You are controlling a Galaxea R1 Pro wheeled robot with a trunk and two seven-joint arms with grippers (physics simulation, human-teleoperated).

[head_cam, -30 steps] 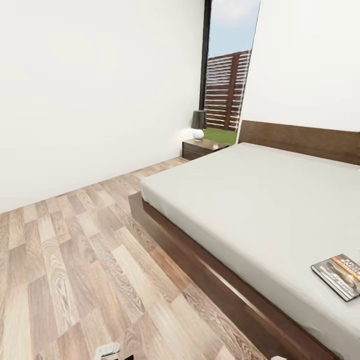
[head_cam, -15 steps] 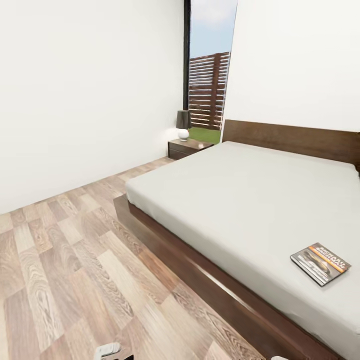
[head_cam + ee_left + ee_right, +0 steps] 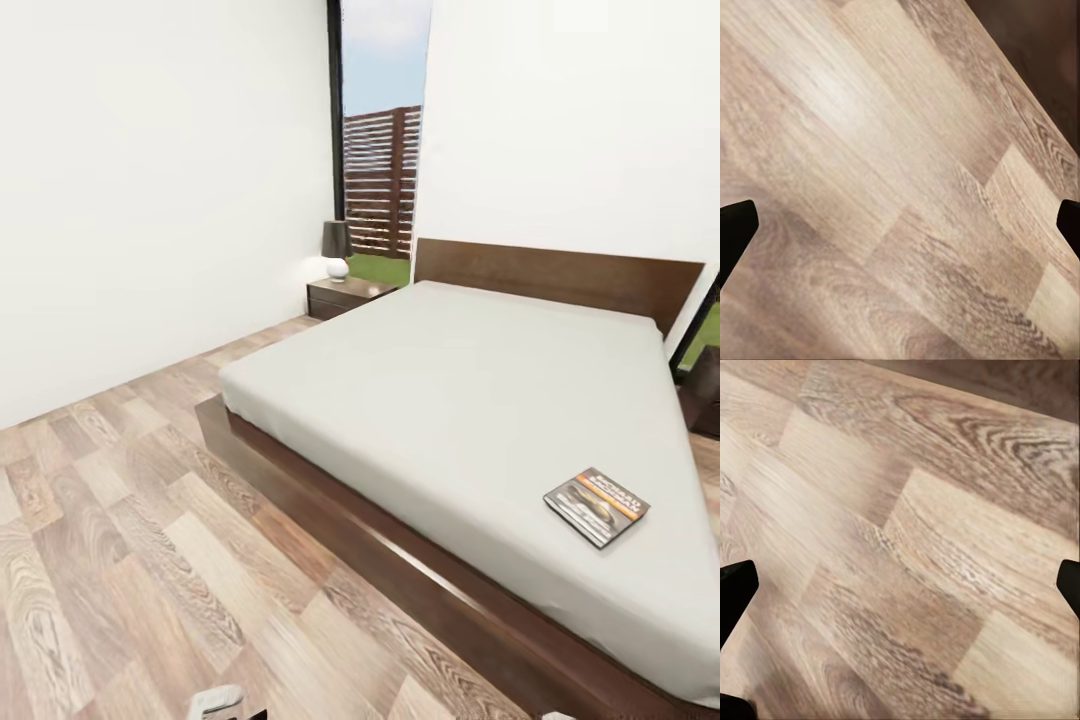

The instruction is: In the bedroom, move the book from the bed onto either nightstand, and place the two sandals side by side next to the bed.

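Book (image 3: 597, 493): flat on bed (image 3: 480, 390), near its foot edge | Nightstand (image 3: 345, 296): beside headboard, lamp (image 3: 337, 248) on top | Left gripper (image 3: 900, 225): fingers spread, over floor (image 3: 120, 520) | Right gripper (image 3: 900, 585): fingers spread, empty

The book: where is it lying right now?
In the head view the book lies flat on the bed's grey mattress, at the picture's lower right, near the foot end and far from the nightstand with the lamp.
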